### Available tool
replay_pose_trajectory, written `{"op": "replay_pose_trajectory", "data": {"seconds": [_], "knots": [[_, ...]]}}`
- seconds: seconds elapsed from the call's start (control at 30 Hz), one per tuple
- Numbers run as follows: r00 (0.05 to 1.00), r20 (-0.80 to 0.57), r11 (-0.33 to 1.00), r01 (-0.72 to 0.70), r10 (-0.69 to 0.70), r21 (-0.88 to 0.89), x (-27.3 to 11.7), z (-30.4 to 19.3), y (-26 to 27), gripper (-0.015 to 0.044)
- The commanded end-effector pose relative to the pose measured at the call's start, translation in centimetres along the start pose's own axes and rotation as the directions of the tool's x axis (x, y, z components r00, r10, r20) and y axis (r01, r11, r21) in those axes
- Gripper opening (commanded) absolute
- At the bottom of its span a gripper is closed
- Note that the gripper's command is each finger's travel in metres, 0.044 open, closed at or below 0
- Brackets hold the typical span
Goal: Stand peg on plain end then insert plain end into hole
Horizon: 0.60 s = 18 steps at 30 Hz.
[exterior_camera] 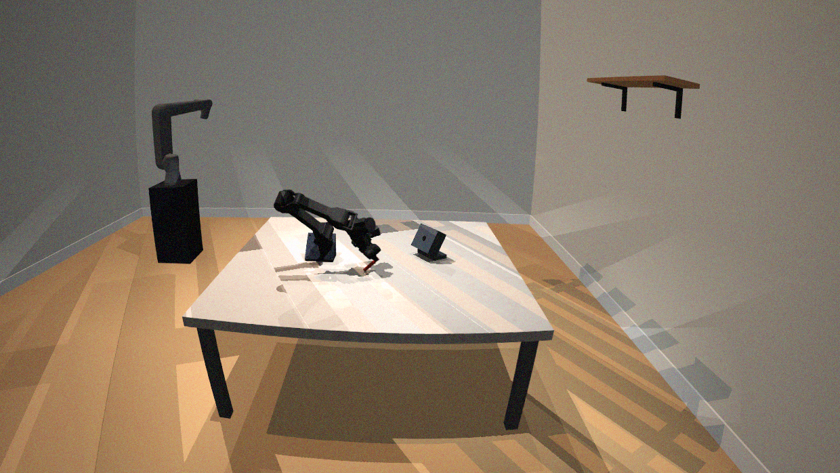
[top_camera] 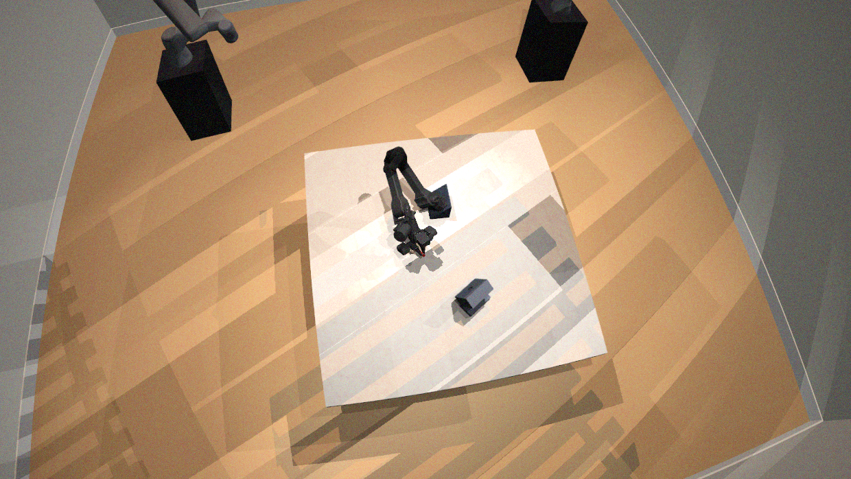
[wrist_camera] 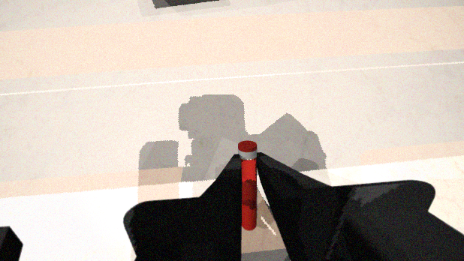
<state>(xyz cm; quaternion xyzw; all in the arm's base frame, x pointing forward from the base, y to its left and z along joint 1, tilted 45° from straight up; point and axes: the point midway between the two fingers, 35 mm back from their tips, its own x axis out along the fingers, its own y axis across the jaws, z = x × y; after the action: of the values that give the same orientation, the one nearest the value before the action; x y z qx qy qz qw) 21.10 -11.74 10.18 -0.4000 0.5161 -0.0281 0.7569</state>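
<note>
My gripper [top_camera: 422,252] [exterior_camera: 374,259] [wrist_camera: 247,158] is shut on the red peg [exterior_camera: 369,265] [wrist_camera: 248,221], near its white-banded end. The white band [wrist_camera: 247,154] sits just beyond the fingertips in the wrist view. The peg is tilted, banded end up, and its plain end points down and back toward the arm's base side. The plain end is low over the table; whether it touches is unclear. The dark sloped panel [top_camera: 474,292] [exterior_camera: 433,236] stands apart from the peg, farther out from the arm. Its hole [exterior_camera: 423,238] shows in the exterior view and looks empty.
The white table [top_camera: 357,357] [exterior_camera: 264,305] carries the arm's base [top_camera: 441,205] [exterior_camera: 320,249] and the panel. Shadows and bright light patches cross its top. Black pedestals [top_camera: 196,95] [top_camera: 550,44] stand on the floor away from the table. A wall shelf [exterior_camera: 640,80] hangs at the right.
</note>
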Motion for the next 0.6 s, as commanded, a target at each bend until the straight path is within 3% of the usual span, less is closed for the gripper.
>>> {"op": "replay_pose_trajectory", "data": {"seconds": [0.0,0.57], "knots": [[0.999,0.038,1.0,-0.001,0.002,-0.003,-0.19,-0.14,0.11,0.005],[0.983,0.184,1.0,0.0,0.001,-0.004,-1.16,-0.79,0.1,0.005]]}}
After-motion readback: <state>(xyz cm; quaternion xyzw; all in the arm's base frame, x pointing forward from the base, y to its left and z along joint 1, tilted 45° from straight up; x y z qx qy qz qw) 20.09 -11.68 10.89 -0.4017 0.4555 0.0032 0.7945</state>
